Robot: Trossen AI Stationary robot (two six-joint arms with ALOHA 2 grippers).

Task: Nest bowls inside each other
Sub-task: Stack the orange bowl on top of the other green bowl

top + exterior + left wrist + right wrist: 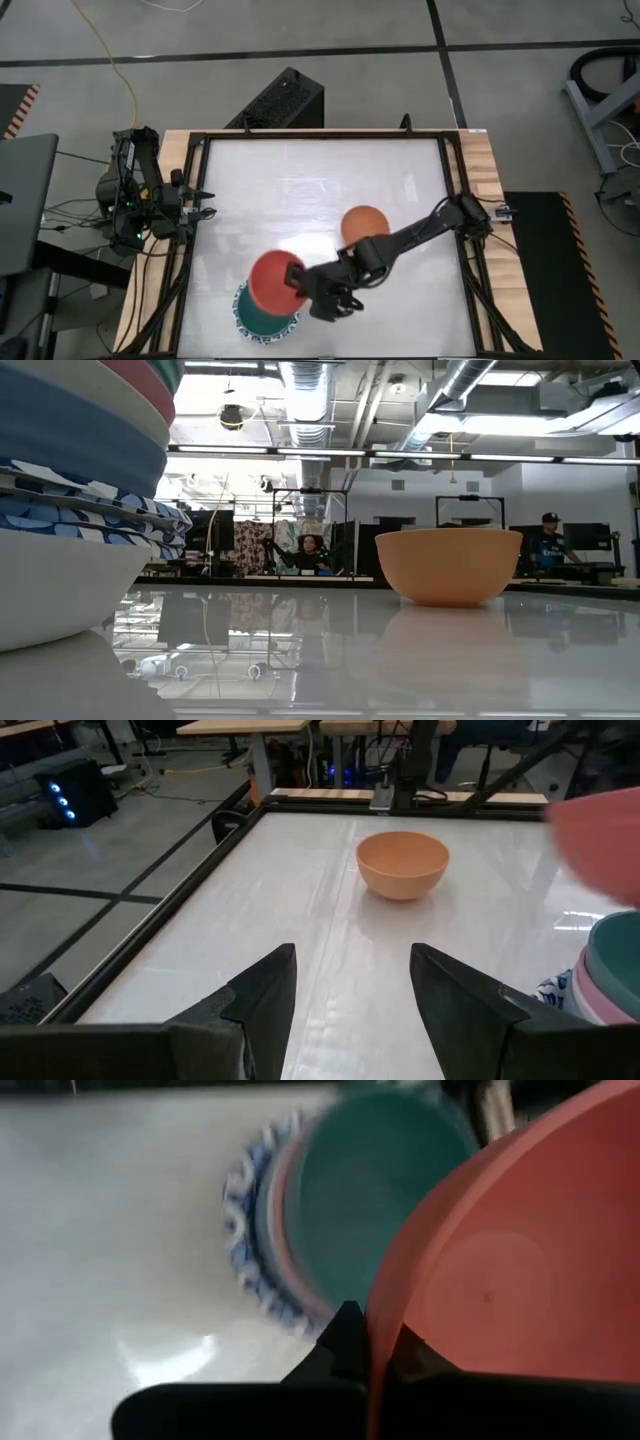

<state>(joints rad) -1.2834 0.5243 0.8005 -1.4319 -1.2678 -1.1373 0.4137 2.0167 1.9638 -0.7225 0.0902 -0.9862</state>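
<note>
Stack of nested bowls (pixel 70 510) fills near left of low view, teal bowl (pixel 262 316) topmost. Right gripper (pixel 312 287) pinches rim of red bowl (pixel 276 281), held over stack. Left gripper (pixel 204 203) parked far left, jaws apart, empty. Step: seating red bowl. Next: centre over teal, lower, release. Orange bowl (pixel 363 224) remains alone mid-table.

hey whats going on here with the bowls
The right gripper is shut on the rim of a red bowl and holds it over a stack of nested bowls near the table's front edge; a teal bowl tops that stack, above blue-patterned rims. An orange bowl sits alone mid-table, not yet stacked. The left gripper waits open at the left edge of the white table.
</note>
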